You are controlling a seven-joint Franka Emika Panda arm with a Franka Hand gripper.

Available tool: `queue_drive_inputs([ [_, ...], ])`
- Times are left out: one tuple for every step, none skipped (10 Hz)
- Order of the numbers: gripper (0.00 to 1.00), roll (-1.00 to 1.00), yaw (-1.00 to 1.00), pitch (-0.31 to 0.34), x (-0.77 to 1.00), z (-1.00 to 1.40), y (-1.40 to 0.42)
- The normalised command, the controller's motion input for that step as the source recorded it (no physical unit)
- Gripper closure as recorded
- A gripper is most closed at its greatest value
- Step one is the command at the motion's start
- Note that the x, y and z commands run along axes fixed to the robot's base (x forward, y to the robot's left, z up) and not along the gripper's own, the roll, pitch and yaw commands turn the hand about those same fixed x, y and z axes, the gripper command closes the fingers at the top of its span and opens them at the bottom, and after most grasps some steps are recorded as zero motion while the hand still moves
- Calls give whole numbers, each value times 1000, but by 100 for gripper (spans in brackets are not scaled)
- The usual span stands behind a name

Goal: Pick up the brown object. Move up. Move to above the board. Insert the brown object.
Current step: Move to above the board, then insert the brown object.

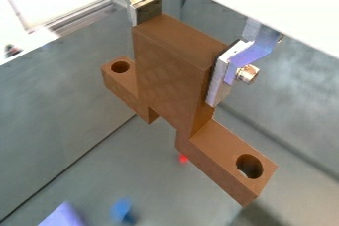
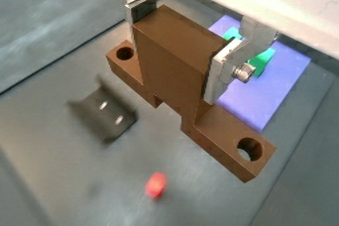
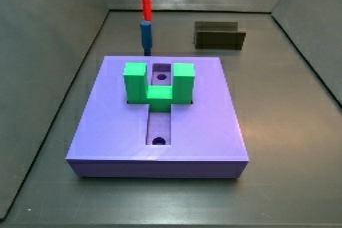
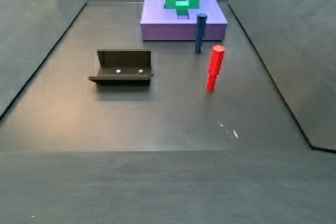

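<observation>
Grey floor [image 4: 144, 120]: board [image 3: 201, 122], peg [image 4: 215, 67], fixture [image 4: 122, 68]; pincer [image 2: 199, 47] aloft.

Even, soft light; faint shadows; wrist views blurred toward their edges.

We see the orange-brown bar [image 1: 185, 101], a flat T-like piece with a round hole in each thin end, lifted clear of the floor in both wrist views [image 2: 179, 71], its raised middle clamped between the silver fingers [image 2: 225, 69] of the gripper [image 1: 179, 37]. The large flat purple board [image 3: 114, 137] lies on the grey floor, its central lengthwise groove and round holes facing up; in a side view it sits at the far end [image 4: 157, 20].
</observation>
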Motion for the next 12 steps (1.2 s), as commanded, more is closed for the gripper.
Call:
queue_drive_inputs([
  [100,-26,7,34,185,160,-1400],
  [100,-7,11,55,191,167,-1400],
  [100,-19,5,73,202,168,-1400],
  [100,5,8,101,219,170,-1400],
  [100,-20,3,129,245,177,-1400],
  [100,14,6,155,272,186,-1400],
  [100,15,11,168,319,200,-1400],
  [100,18,11,167,186,99,-638],
  [100,29,10,152,121,51,-272],
  [100,7,0,0,0,0,0],
  [100,-91,-531,-231,-140,0,0],
  [100,-330,-740,-346,0,-66,0],
])
